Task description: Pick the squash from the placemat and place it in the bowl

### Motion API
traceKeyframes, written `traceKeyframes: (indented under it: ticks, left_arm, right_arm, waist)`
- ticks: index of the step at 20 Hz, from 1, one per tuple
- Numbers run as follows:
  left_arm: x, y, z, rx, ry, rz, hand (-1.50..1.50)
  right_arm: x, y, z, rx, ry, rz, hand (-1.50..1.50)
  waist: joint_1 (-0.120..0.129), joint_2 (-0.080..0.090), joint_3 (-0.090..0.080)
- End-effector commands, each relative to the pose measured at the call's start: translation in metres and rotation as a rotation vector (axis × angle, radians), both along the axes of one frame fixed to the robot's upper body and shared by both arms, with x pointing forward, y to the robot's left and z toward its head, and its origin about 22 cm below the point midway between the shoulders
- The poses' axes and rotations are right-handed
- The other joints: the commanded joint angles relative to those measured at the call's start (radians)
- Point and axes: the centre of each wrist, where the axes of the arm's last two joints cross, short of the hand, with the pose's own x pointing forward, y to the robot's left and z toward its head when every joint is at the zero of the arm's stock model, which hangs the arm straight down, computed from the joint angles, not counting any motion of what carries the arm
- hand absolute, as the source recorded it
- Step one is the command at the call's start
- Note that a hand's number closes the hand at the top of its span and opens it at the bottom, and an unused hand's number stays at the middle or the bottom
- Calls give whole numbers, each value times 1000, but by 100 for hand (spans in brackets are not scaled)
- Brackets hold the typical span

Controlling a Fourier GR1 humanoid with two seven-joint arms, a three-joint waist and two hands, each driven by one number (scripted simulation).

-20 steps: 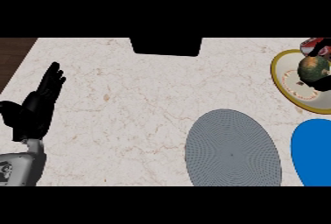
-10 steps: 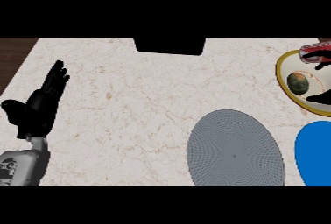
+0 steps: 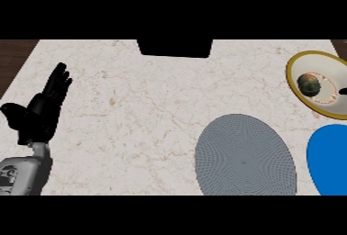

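Observation:
The squash [image 3: 310, 84], a small round green-brown fruit, lies inside the bowl [image 3: 295, 73], which has a yellow rim and a white inside with a red ring, at the far right. The grey round placemat [image 3: 244, 156] at the lower middle has nothing on it. My left hand [image 3: 39, 110] stands open with its fingers up at the left edge, far from the squash. Only a dark sliver of my right hand [image 3: 344, 91] shows at the right edge beside the bowl, apart from the squash.
A blue plate [image 3: 332, 160] lies at the lower right, next to the placemat. A black box [image 3: 175, 47] sits at the counter's far edge. Dark wood floor shows past the counter's left edge.
My right hand was over the bowl with the squash and has pulled away to the right, almost out of view. The squash now lies free in the bowl. The left hand has stayed put.

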Motion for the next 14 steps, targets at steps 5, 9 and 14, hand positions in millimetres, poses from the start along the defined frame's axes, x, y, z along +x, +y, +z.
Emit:
traceKeyframes:
  ticks: [5,9,14]
  left_arm:
    - [0,6,7,-1,-16,15,0]
    - [-1,5,4,-18,-8,17,0]
    - [-7,7,-2,-14,-3,20,0]
  right_arm:
    - [-51,-56,7,172,47,-20,-150]
    - [-69,-77,23,201,57,-10,-150]
    - [-81,-88,29,277,66,10,-150]
  waist:
    - [0,10,4]
    - [-10,7,7]
    - [-12,6,11]
